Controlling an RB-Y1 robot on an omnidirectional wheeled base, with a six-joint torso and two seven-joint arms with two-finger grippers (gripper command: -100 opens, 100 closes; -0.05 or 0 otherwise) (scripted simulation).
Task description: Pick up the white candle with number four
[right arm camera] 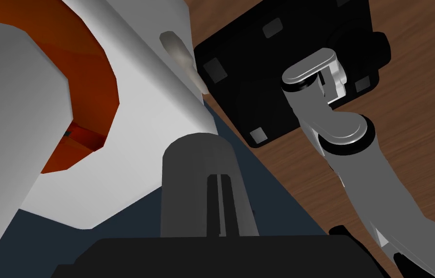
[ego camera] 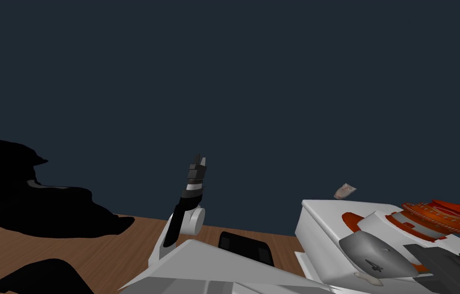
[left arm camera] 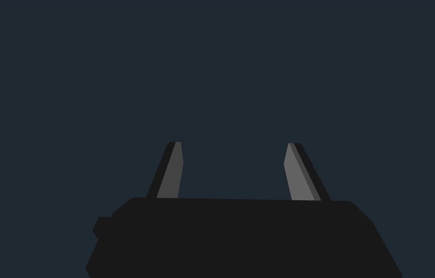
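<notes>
The right gripper is pinching nearly shut on the grey candle, seemingly holding it just beside the white bench for lifting, while the left gripper is hanging open and empty, raised well apart, likely keeping clear.

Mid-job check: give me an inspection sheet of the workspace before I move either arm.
Surface: white furniture block; brown wooden floor below.
Job's things: large grey cylinder by the right gripper, the candle; number 4 readable.
Clutter: orange-red ribbed object atop the block.
Grippers: left gripper open, empty, raised; right gripper fingers together, near the block.
Cables: nothing seen.
Surroundings: dark blue wall; black area at left.
</notes>
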